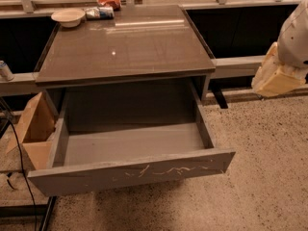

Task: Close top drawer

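The top drawer (130, 173) of the grey cabinet is pulled far out toward me. Its inside is empty. Its flat, handle-less front panel has pale scratch marks (168, 170) right of centre. The cabinet's glossy top (125, 44) sits above and behind it. My gripper (277, 76) shows at the right edge as a grey-white rounded part with a tan part below it. It is off to the right of the cabinet, higher than its top and apart from the drawer.
A white bowl (68, 17) and snack bags (100, 12) lie at the back of the cabinet top. An open cardboard box (34, 129) stands left of the drawer. A black cable (19, 158) and a black frame (29, 211) are at the lower left. The floor (260, 177) is speckled.
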`<state>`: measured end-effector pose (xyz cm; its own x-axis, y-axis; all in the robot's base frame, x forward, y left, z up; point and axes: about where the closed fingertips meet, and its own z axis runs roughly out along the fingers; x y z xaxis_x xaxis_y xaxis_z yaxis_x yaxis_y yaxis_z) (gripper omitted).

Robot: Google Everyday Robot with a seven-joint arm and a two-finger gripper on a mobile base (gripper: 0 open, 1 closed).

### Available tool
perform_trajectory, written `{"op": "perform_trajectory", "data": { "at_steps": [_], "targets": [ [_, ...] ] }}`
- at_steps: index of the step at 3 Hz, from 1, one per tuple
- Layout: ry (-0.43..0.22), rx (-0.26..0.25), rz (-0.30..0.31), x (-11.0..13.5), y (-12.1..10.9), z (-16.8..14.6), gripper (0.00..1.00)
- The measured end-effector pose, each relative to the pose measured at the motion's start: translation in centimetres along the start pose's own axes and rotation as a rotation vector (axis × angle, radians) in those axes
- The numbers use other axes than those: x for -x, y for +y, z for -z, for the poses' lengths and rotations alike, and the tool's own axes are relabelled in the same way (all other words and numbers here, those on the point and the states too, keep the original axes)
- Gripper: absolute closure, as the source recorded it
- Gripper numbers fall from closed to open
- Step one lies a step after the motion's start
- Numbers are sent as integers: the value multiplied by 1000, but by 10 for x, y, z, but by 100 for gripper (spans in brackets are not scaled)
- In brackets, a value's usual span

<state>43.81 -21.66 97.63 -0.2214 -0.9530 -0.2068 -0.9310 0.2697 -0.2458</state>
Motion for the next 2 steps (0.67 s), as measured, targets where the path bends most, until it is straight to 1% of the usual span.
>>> {"op": "perform_trajectory", "data": {
  "at_steps": [1, 2],
  "targets": [
    [0, -1, 0, 0, 0, 0, 100],
    [-12, -7, -13, -3, 2, -8, 100]
  ]
}}
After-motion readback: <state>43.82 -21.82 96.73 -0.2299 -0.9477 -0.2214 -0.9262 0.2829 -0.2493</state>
